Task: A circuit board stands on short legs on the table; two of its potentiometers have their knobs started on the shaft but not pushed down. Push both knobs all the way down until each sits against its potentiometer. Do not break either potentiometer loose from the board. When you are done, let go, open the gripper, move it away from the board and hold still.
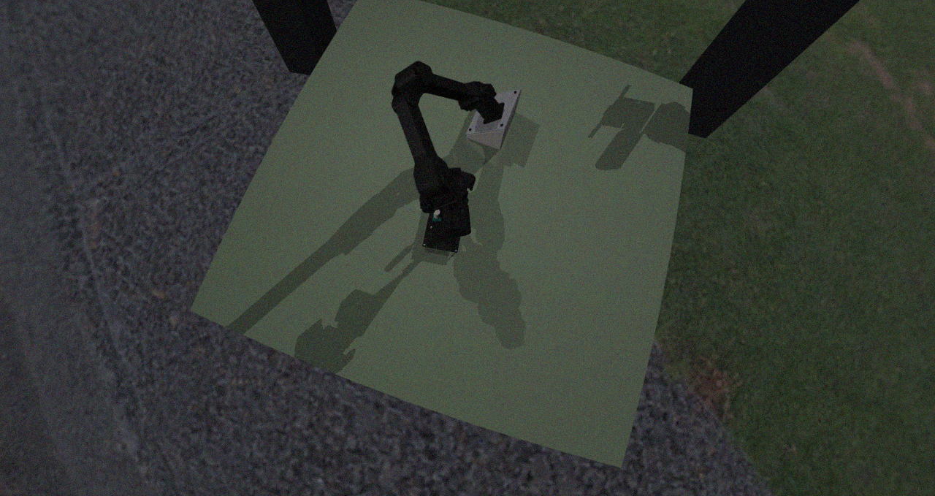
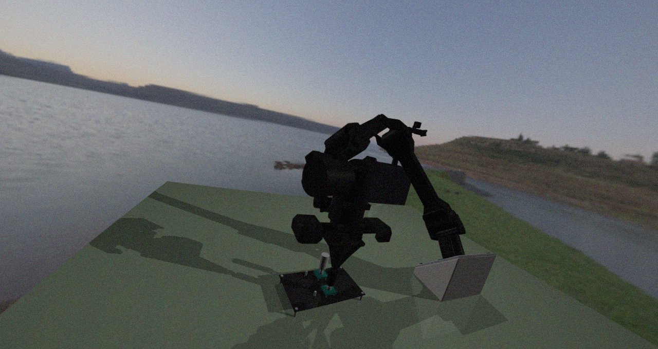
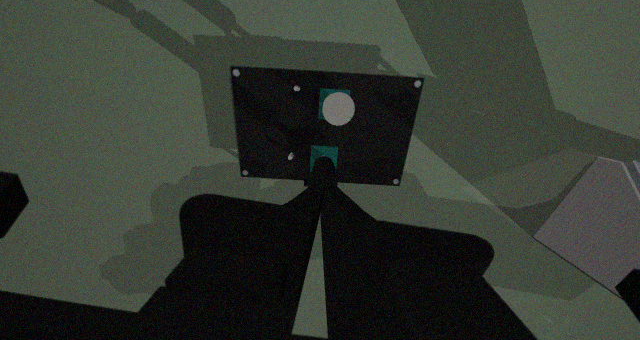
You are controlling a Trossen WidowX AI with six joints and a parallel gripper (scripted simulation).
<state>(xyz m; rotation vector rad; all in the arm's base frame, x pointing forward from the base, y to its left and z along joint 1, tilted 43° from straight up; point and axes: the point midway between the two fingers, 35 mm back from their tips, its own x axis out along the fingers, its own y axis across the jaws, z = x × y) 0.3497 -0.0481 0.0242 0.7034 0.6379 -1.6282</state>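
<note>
The black circuit board (image 1: pixel 441 242) (image 2: pixel 299 297) (image 3: pixel 270 125) stands on short legs. A tall white knob (image 1: pixel 436 212) (image 2: pixel 324 260) (image 3: pixel 338 109) stands on the far teal potentiometer (image 2: pixel 320 275) (image 3: pixel 326 94), well above its body. The near teal potentiometer (image 2: pixel 328 291) (image 3: pixel 324 151) sits flat on the board. My gripper (image 2: pixel 331 284) (image 3: pixel 323 186) is shut with nothing visible between its fingers, and its tips are right over the near potentiometer. They cover its shaft and any knob there; contact cannot be told. The tall knob stands beside the fingers, and whether they touch is unclear.
Two small pale pegs (image 2: pixel 306 273) (image 3: pixel 290 156) stick up from the board beside the potentiometers. The arm's light wedge-shaped base (image 1: pixel 484 139) (image 2: pixel 437 278) (image 3: pixel 585 225) stands on the green table (image 1: pixel 555 296) behind the board. Arm shadows cross the table.
</note>
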